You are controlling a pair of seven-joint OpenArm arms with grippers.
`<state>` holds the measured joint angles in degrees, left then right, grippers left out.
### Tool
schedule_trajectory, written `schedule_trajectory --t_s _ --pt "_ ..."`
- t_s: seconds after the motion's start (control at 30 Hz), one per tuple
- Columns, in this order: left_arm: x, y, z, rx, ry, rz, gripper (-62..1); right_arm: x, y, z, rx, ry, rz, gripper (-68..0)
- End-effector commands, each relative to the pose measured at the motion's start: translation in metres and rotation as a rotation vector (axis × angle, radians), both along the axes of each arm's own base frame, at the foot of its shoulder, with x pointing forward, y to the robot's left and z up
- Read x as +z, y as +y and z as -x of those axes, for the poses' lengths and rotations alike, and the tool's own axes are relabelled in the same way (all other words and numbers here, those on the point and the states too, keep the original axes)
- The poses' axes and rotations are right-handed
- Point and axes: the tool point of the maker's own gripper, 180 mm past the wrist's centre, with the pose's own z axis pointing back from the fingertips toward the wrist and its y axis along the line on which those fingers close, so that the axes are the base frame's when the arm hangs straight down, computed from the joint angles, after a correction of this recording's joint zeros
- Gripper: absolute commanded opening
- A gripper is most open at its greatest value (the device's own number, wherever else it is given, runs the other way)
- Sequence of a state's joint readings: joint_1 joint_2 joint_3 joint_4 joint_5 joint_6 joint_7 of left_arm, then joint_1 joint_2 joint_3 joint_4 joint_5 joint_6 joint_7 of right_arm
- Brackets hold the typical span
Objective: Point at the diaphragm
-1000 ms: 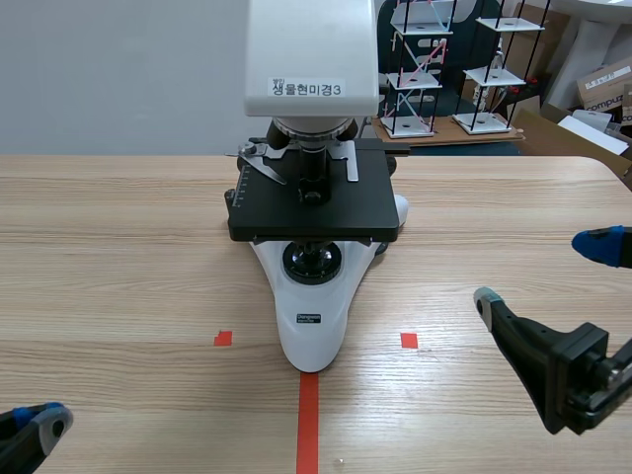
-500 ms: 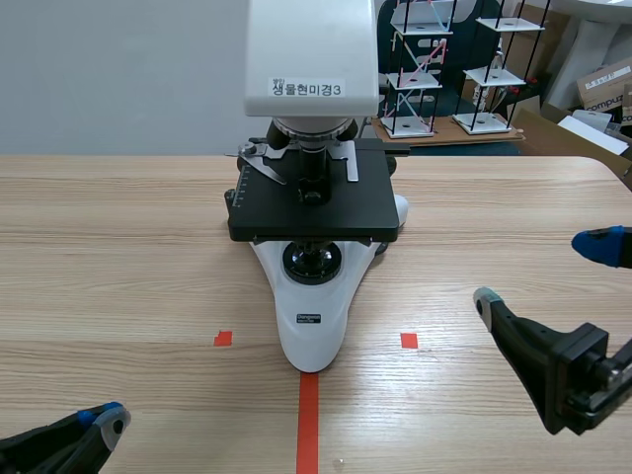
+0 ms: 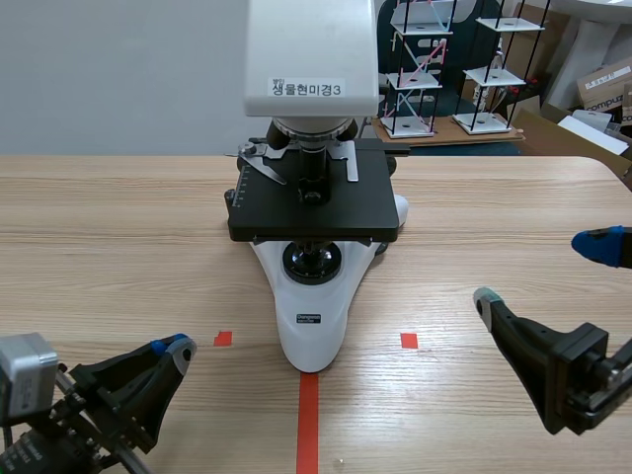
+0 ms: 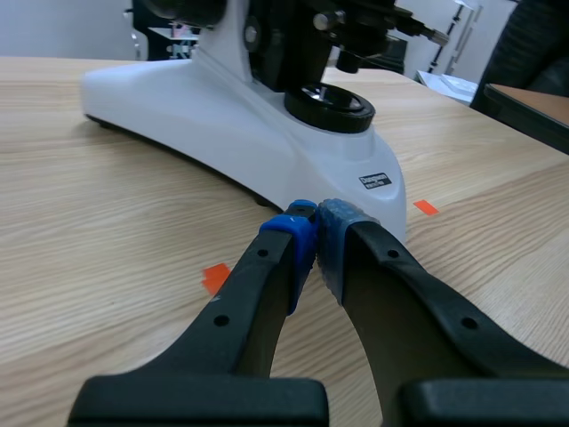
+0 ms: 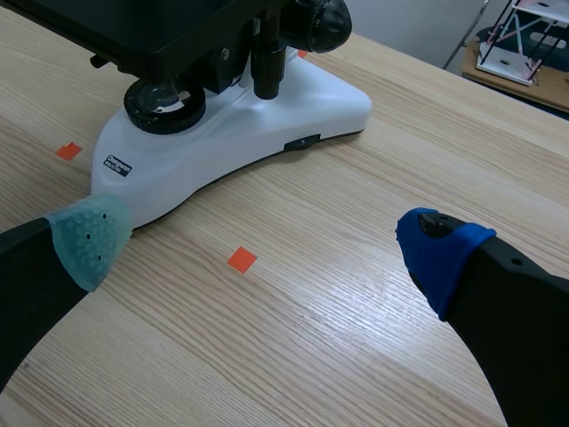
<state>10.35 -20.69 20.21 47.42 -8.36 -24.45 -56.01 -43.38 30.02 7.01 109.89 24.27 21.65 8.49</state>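
The left gripper point(image 4: 311, 233), jaws pressed together, hangs low near the microscope point(image 3: 312, 197): the approach is in hand. The diaphragm point(image 4: 336, 107), I think the dark ring below the stage point(image 3: 314, 209), lies ahead; next, the tip must aim there. The right gripper point(image 5: 262, 245) rests with jaws spread.

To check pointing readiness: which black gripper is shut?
The left black gripper: its pads touch at the tips. The right black gripper has pads far apart.

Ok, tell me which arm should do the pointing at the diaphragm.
Left. The left gripper is shut to a single tip and aimed straight at the microscope, just short of its base. The right gripper is wide open and stands off to the side.
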Motion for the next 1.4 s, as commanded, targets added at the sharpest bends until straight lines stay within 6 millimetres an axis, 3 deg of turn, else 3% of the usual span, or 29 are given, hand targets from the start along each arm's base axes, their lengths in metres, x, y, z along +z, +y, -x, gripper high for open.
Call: schedule_trajectory --t_s 0.0,0.2,0.4,0.63,1.03,1.2,1.37 --pt "0.006 -0.004 -0.006 0.006 -0.026 0.025 -57.7 0.008 0.002 -0.003 0.008 -0.028 -0.01 0.4" --pt "0.003 -0.009 -0.023 0.026 -0.041 0.045 -57.7 0.008 0.002 -0.003 0.008 -0.029 -0.011 0.4" --pt "0.003 -0.024 -0.028 -0.018 -0.079 0.051 -57.7 0.008 0.002 -0.003 0.008 -0.029 -0.011 0.4" --pt "0.004 -0.027 -0.032 -0.003 -0.1 0.095 -57.7 0.008 0.002 -0.003 0.008 -0.029 -0.011 0.4" --pt "0.005 -0.03 -0.029 0.007 -0.125 0.143 -57.7 0.009 0.002 -0.003 0.007 -0.029 -0.011 0.4" --pt "0.004 -0.042 -0.021 -0.053 -0.163 0.084 -57.7 0.009 0.002 -0.003 0.007 -0.029 -0.011 0.4" --pt "0.003 -0.043 -0.021 -0.045 -0.178 0.061 -57.7 0.009 0.002 -0.003 0.007 -0.029 -0.011 0.4"
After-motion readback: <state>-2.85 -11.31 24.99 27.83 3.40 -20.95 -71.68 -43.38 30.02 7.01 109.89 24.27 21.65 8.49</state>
